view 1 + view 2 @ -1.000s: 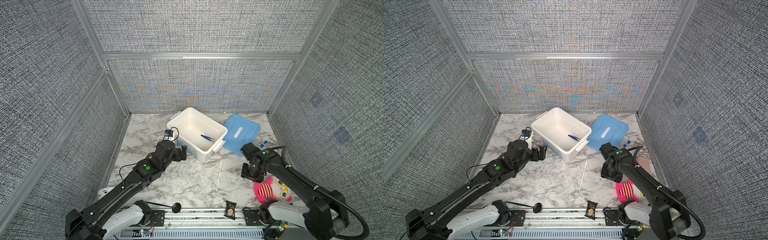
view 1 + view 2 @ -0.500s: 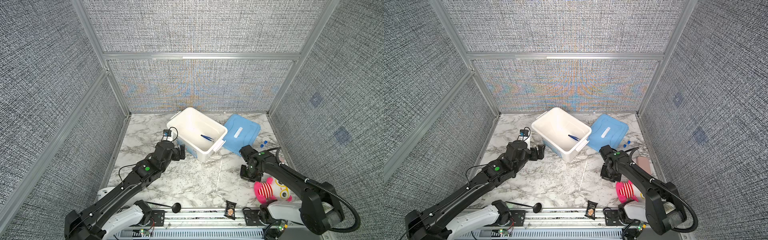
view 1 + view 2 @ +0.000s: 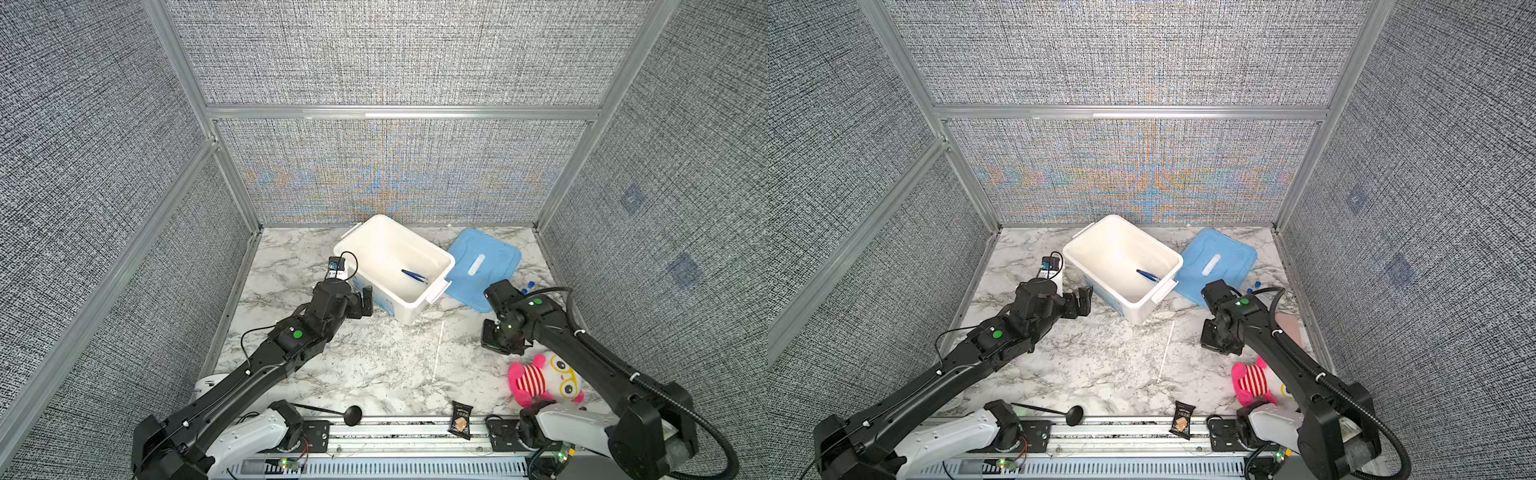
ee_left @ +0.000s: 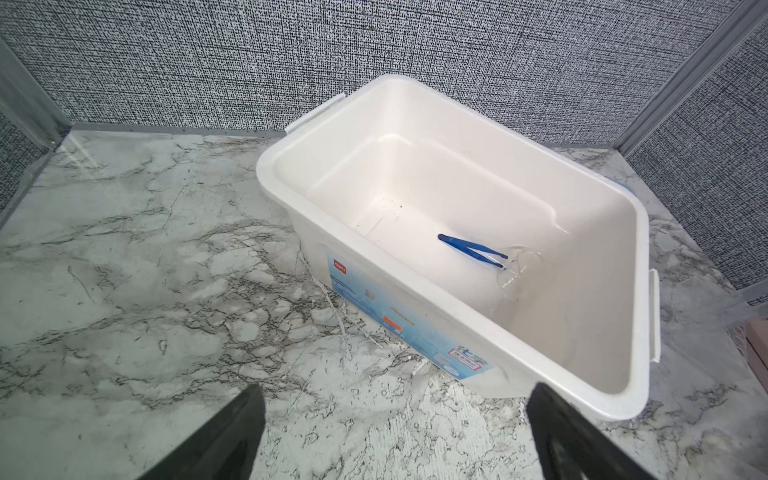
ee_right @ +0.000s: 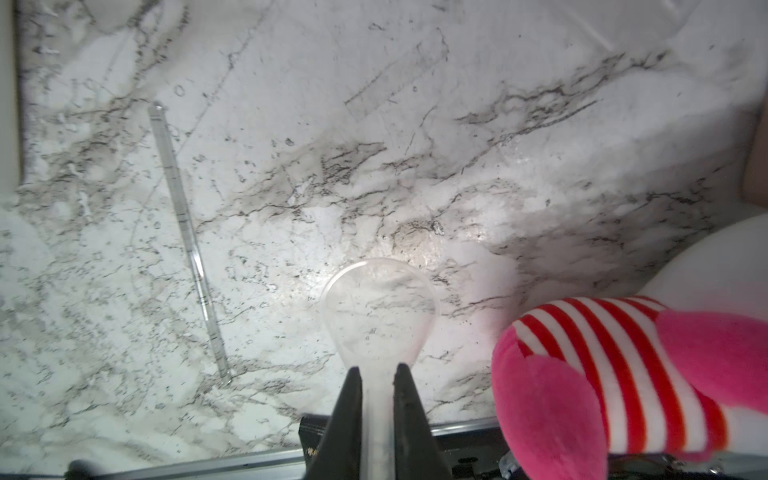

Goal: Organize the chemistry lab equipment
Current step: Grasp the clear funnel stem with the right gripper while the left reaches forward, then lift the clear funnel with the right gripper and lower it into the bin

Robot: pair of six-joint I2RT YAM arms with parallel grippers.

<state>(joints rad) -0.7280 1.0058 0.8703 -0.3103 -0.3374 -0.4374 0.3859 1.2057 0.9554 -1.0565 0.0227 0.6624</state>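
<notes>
A white bin (image 3: 437,258) (image 3: 1173,259) (image 4: 540,370) stands at the back of the marble table with dark blue tweezers (image 3: 414,275) (image 3: 1148,274) (image 4: 471,249) lying inside. My left gripper (image 3: 363,301) (image 4: 392,390) hovers open and empty beside the bin's near wall. My right gripper (image 3: 498,343) (image 5: 376,368) points down at the table, shut on the stem of a clear round-headed scoop (image 5: 380,311). A long thin clear rod (image 3: 437,353) (image 3: 1165,353) (image 5: 187,232) lies on the marble to its left. Blue-capped tubes (image 3: 528,286) (image 3: 1255,286) peek out behind the right arm.
The blue lid (image 3: 486,266) lies right of the bin. A pink striped plush toy (image 3: 544,380) (image 5: 623,374) sits close beside the right gripper. A black snack packet (image 3: 460,419) and a black round-ended rod (image 3: 353,413) lie at the front rail. Walls enclose three sides.
My right gripper's jaws have closed onto the clear scoop, low by the plush toy. The left gripper has drifted slightly and stays open.
</notes>
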